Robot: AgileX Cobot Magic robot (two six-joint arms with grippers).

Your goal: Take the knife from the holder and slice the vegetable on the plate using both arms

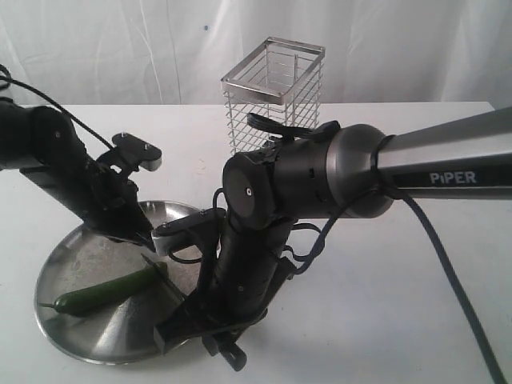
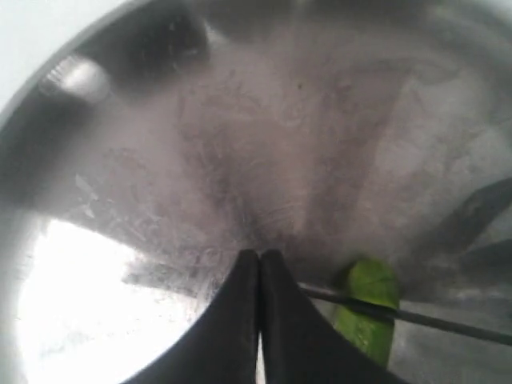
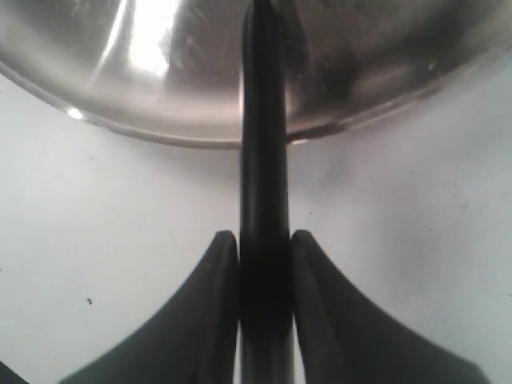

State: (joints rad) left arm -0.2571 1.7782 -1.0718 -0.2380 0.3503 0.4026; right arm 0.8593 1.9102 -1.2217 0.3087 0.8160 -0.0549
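Observation:
The vegetable [image 1: 104, 293] lies on the plate [image 1: 88, 344], its thin stem toward the left rim. My right gripper [image 3: 265, 240] is shut on the knife [image 3: 263, 152] by its black handle, just outside the plate's rim [image 3: 160, 132]. The narrow blade [image 2: 432, 321] lies across the vegetable's blunt green end [image 2: 367, 302]. My left gripper [image 2: 260, 256] is shut with nothing between its fingers, its tips low over the plate's scuffed floor [image 2: 264, 144] beside that end. In the exterior view the left gripper [image 1: 146, 242] sits just behind the vegetable. The holder [image 1: 272, 96] stands behind, with no knife showing in it.
The right arm's bulky wrist [image 1: 264, 192] hangs over the plate's right side, hiding part of it. White tabletop [image 1: 384, 304] surrounds the plate. A white curtain [image 1: 120, 48] closes the back.

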